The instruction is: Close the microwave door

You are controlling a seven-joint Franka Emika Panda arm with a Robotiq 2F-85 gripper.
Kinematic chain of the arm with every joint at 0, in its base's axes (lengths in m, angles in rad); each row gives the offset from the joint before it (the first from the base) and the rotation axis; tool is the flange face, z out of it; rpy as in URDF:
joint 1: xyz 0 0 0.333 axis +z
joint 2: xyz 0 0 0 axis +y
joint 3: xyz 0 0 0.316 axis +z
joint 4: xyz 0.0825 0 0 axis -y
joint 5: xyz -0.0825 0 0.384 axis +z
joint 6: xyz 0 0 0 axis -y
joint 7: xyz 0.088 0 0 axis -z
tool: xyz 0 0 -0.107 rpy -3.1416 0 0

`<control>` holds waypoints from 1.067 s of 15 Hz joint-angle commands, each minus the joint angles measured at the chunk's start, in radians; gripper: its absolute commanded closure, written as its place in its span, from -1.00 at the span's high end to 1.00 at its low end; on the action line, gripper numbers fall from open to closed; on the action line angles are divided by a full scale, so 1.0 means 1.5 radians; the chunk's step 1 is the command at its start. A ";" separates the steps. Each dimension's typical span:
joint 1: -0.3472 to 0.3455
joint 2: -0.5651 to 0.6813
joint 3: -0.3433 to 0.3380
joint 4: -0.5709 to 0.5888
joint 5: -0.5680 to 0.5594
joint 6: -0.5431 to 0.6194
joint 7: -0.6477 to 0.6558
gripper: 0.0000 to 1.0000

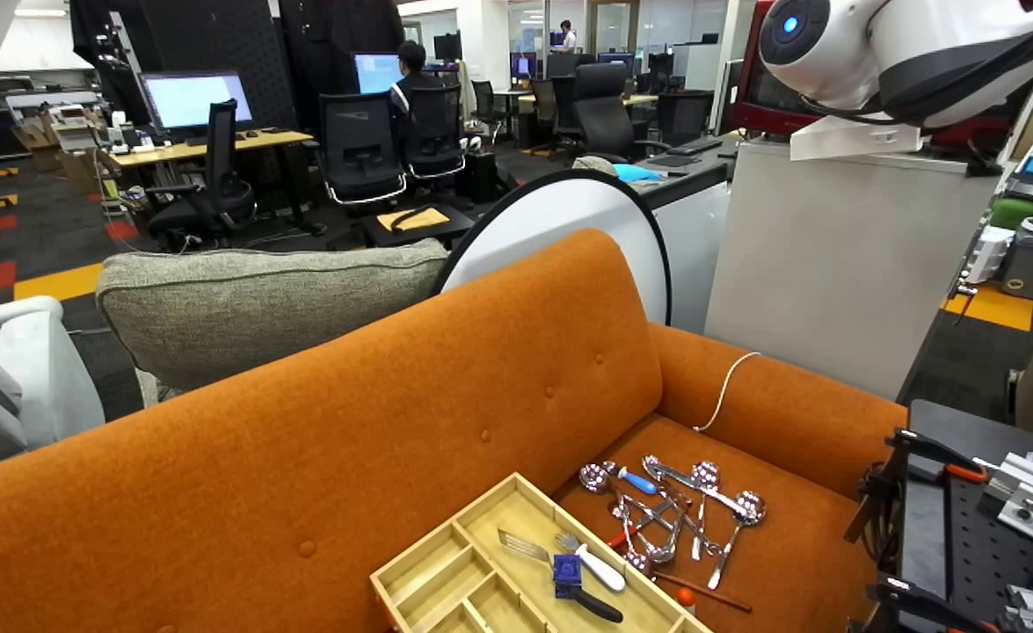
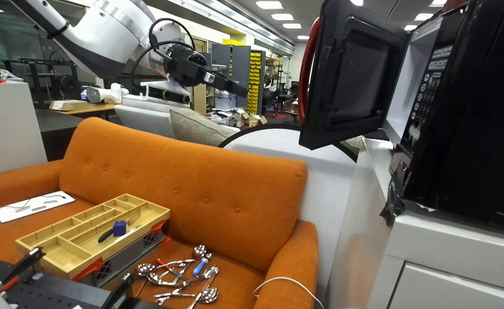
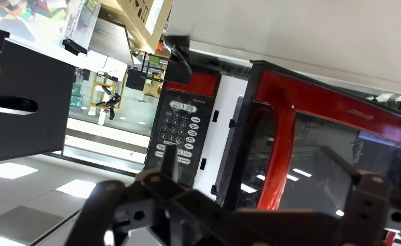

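The microwave (image 2: pixel 470 128) stands on a white cabinet, with its black side and keypad showing. Its door (image 2: pixel 354 81) stands ajar, swung out from the pale cavity. The red handle (image 2: pixel 309 73) is on its outer face. In the wrist view the microwave (image 3: pixel 183 128) is rotated, and the red-framed door (image 3: pixel 309 136) shows a gap beside the keypad. My gripper (image 3: pixel 248 150) is open there, its fingers spread with nothing between them. In an exterior view the gripper (image 2: pixel 239 89) points at the door's outer side, apart from it. In an exterior view the microwave (image 1: pixel 767 105) is partly hidden behind my arm.
The white cabinet (image 1: pixel 841 264) stands beside an orange sofa (image 1: pixel 446 378). A wooden divided tray (image 2: pixel 93 223) and several metal utensils (image 2: pixel 179 274) lie on the sofa. A black table with clamps (image 1: pixel 964 519) is at the near side. A round white panel (image 2: pixel 273 139) leans behind the sofa.
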 commanded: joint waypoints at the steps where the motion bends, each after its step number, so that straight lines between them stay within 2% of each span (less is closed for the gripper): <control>1: 0.037 0.064 -0.044 0.055 -0.044 -0.056 0.052 1.00; 6: 0.041 0.121 -0.097 0.105 -0.059 -0.048 0.060 1.00; 16: 0.048 0.169 -0.120 0.183 -0.048 -0.097 0.048 1.00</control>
